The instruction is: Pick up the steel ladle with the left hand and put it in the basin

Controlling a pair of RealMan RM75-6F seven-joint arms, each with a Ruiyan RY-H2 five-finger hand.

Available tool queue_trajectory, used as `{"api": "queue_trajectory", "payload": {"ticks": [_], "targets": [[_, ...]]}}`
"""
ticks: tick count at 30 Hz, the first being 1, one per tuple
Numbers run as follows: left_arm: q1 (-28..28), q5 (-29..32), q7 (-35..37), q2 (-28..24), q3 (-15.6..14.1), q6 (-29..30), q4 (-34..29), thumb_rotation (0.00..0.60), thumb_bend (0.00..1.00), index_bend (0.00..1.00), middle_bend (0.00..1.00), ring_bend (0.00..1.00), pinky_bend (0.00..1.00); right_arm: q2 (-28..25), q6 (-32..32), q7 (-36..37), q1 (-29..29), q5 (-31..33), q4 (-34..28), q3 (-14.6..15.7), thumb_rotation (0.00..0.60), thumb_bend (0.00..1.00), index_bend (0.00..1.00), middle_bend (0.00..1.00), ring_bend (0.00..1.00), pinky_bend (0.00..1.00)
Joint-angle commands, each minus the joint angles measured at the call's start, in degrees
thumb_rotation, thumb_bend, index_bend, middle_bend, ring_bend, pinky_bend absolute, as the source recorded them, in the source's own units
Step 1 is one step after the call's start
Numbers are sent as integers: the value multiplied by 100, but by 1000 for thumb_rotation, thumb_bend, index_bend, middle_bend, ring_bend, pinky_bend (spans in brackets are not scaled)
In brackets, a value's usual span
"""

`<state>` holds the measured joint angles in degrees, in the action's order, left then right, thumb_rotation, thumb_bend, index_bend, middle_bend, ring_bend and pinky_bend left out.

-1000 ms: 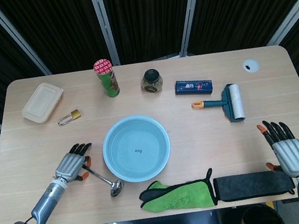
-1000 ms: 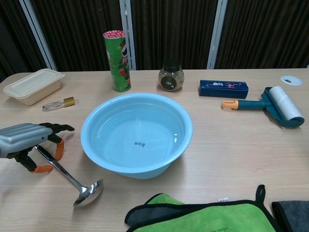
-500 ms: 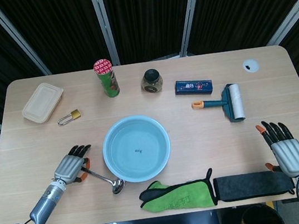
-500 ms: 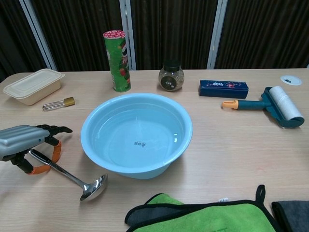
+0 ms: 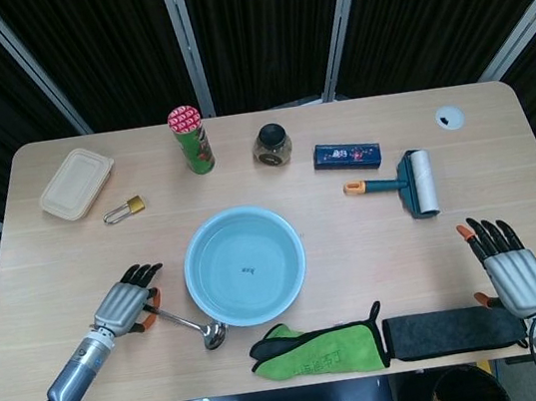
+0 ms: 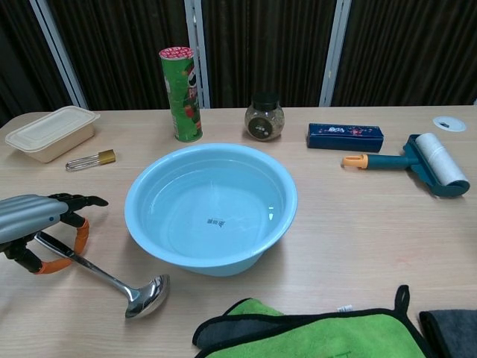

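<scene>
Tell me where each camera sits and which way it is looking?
Head view: high above the near table edge, looking down at the wooden table; both forearms, left hand and right hand show.
Chest view: low at the near edge, looking across toward the dark curtain; only the left hand shows.
Shared: the round light-blue plastic basin, the steel ladle, the left hand.

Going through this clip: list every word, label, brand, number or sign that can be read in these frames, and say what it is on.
None can be read.
Small dark mark at the bottom of the light blue plastic basin: too small.
Tall green snack can with red lid: print blurred.
Dark blue rectangular box: pattern or lettering blurred.
Green cloth with black trim: faint print, unreadable.
</scene>
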<state>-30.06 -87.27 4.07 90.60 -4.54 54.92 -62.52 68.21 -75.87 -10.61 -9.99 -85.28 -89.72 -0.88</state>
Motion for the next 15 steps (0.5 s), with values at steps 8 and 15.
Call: {"api": "queue_trajectory", "payload": {"ticks": [8, 15], "targets": [[452, -532, -325, -730, -305, 1079, -1065, 600, 495, 616, 0, 0, 0, 16, -66, -51, 29, -129, -32, 68, 600, 0, 0, 0, 0, 0], [608, -698, -387, -971, -367, 1416, -1397, 600, 526, 634, 0, 0, 0, 14, -118, -64, 50, -204, -60, 98, 600, 0, 0, 0, 0, 0]]}}
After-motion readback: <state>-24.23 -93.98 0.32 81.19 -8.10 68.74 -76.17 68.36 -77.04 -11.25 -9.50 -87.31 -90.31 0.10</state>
